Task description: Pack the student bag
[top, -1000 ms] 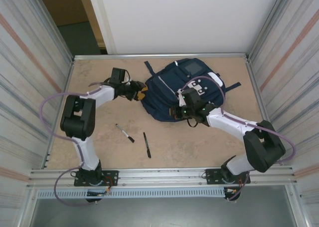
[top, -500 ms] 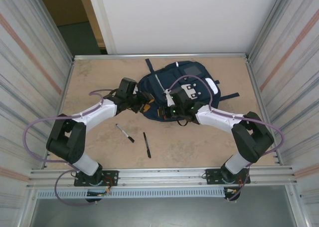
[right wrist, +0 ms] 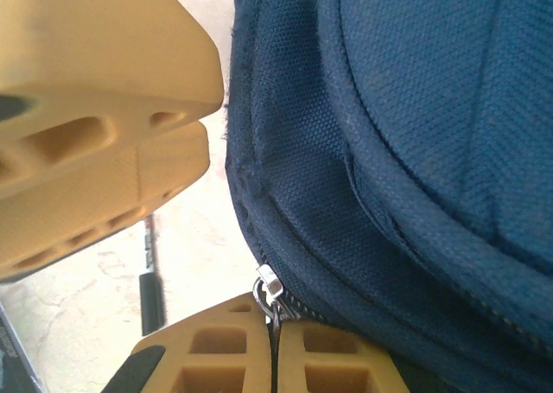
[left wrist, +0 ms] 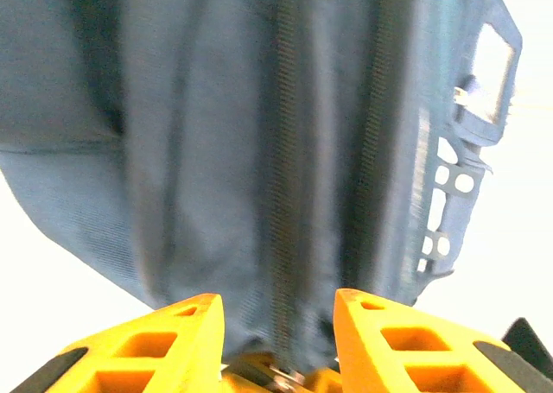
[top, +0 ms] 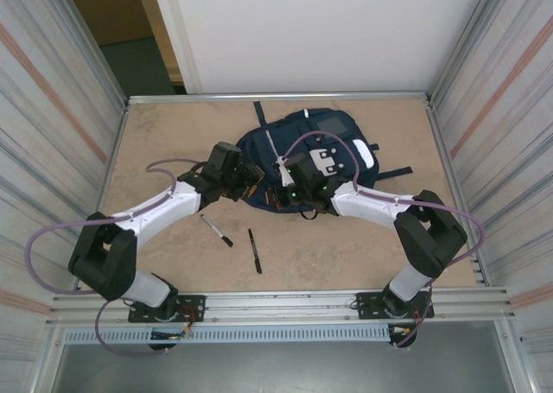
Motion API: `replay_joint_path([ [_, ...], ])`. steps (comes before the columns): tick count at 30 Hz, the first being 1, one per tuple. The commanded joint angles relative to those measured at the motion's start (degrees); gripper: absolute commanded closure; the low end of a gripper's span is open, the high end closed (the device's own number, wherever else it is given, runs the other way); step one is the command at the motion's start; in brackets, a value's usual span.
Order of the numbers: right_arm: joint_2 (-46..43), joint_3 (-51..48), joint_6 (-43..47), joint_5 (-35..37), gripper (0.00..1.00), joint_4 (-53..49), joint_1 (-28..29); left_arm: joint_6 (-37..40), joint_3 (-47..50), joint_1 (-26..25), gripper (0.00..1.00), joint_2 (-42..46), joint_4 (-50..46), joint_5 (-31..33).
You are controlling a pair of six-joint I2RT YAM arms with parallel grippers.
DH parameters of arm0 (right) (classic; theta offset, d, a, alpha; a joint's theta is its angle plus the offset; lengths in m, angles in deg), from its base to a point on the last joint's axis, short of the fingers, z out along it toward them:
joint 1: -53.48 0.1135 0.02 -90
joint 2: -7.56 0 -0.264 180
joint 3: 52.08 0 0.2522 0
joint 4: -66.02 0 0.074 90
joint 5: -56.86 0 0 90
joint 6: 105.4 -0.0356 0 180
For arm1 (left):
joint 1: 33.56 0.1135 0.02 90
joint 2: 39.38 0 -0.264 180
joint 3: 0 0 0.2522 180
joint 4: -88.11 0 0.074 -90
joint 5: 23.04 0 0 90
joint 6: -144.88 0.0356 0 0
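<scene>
Nothing is being pinched between the partly closed jaws of the left gripper (left wrist: 276,324). Just beside it, the zipper pull (right wrist: 268,287) is being clamped by the fully closed right gripper (right wrist: 273,313), with the bag directly ahead of both.

Bare at the far-left corner of the table (top: 151,129) and in the strip along its near edge. Blocked at far centre by the student bag (top: 341,132), with left gripper (top: 251,179) and right gripper (top: 278,194) crowded against its near-left side, seemingly no gap between them. Toward near centre, passable around a black marker (top: 217,231) and a black pen (top: 255,251) lying apart. Hemmed on both sides by corrugated wall panels (top: 52,125).
</scene>
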Motion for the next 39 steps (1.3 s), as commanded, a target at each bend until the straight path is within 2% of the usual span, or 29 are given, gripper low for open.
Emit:
replay_joint_path([
  [1,1.1,2.4,-0.5,-4.2,1.00,2.6,1.4,0.2,-1.2,-0.3,0.63,0.2,-2.2,4.3],
  [7,1.4,3.3,-0.6,-4.6,1.00,2.4,2.0,0.7,-2.2,-0.2,0.65,-4.1,-1.2,2.8],
  [11,1.2,4.0,-0.6,-4.0,1.00,0.1,1.8,-0.2,-1.5,-0.2,0.70,-5.4,-1.6,2.2],
  [14,0.0,2.3,-0.3,-2.9,1.00,0.7,1.8,0.4,-1.2,0.9,0.87,-5.8,-1.7,1.5],
  [17,-1.0,1.9,1.8,-2.9,1.00,-3.8,0.4,1.8,-0.7,2.7,1.00,-4.9,-1.0,0.6],
  [21,-6.3,-4.1,3.9,1.9,1.00,-6.4,-2.2,5.8,-1.5,6.3,1.00,-3.8,-1.9,-2.3],
  [25,-13.5,-9.6,4.6,3.8,1.00,-9.6,-8.1,7.8,-0.6,8.3,1.00,-2.1,-3.0,-3.0],
  [29,-19.9,-14.6,5.1,11.7,1.00,-12.8,-13.0,11.1,-0.7,9.6,1.00,-1.5,-5.6,-3.0],
  [32,-22.8,-16.9,1.8,16.1,0.98,-14.9,-18.4,11.6,0.4,10.1,1.00,-0.7,-5.6,-4.4],
  [34,-24.9,-19.1,-0.4,15.6,0.93,-14.1,-21.2,12.4,0.6,10.1,1.00,-0.4,-5.2,-5.7],
  [37,-27.1,-20.8,-0.1,12.6,0.89,-11.9,-22.6,12.1,-0.2,9.9,1.00,-0.3,-8.6,-6.3],
  [38,-27.7,-20.4,1.0,12.1,0.85,-12.8,-22.6,12.1,-0.2,9.9,0.96,0.2,-8.8,-6.4],
  [39,-28.3,-19.3,2.9,11.8,0.79,-15.1,-22.5,12.2,-0.1,10.2,0.83,0.9,-9.0,-6.7],
])
